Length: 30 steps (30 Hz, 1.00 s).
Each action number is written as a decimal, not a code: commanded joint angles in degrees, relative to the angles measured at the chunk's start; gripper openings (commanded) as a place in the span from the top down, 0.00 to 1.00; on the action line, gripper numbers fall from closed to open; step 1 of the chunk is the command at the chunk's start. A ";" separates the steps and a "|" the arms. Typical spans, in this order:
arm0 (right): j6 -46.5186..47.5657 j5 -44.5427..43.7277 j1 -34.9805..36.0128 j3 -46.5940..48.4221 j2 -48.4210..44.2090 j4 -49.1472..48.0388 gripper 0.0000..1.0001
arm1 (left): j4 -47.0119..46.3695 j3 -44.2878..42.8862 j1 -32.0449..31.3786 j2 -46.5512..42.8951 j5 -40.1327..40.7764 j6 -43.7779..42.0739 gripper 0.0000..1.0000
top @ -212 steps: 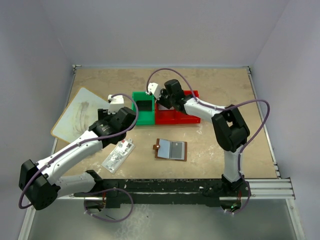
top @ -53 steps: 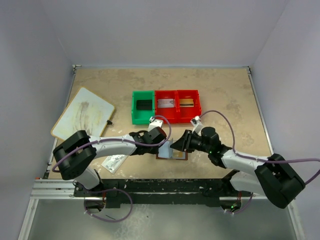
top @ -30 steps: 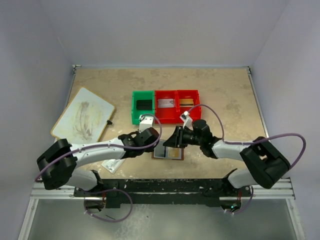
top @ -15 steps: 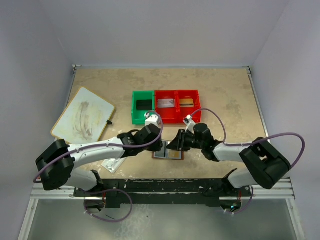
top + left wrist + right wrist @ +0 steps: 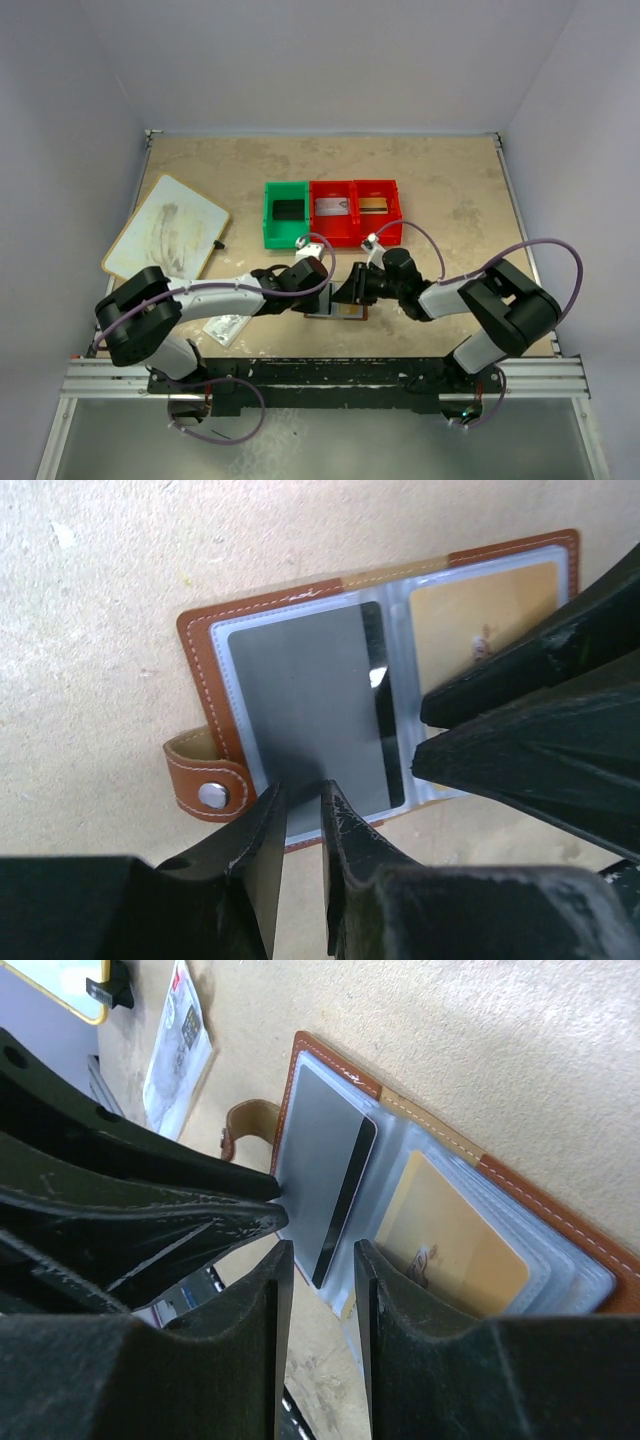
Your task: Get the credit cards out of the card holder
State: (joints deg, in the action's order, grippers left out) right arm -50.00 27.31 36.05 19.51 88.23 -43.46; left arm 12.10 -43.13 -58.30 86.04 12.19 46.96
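The brown leather card holder lies open on the table, mostly covered by both grippers in the top view. Its left clear pocket holds a grey card with a black stripe. The right pocket holds a tan card. My left gripper stands with a narrow gap, tips on the grey card's near edge beside the stud tab. My right gripper is slightly open, its tips straddling the grey card's striped edge next to the tan card. The two grippers' tips almost touch.
A green bin and two red bins with cards in them stand behind the holder. A white board lies at the left. A flat clear packet lies near the left arm.
Both grippers have come down and together over the card holder. The left jaws have narrowed. The holder has stayed where it was.
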 commanded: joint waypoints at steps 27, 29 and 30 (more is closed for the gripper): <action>-3.00 -19.24 8.34 7.34 1.78 13.79 0.69 | 0.32 3.13 -2.14 1.59 4.72 1.47 0.91; -3.67 -19.14 8.55 6.77 1.37 12.61 0.72 | 0.30 3.37 -2.23 1.43 4.99 1.79 0.91; -3.51 -18.50 8.58 6.64 1.27 11.69 0.73 | 0.22 3.47 -2.23 1.44 5.03 1.94 0.91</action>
State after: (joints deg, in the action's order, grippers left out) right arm -52.18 12.91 43.33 26.50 90.15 -34.76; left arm 11.79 -41.87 -60.10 86.54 16.69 47.48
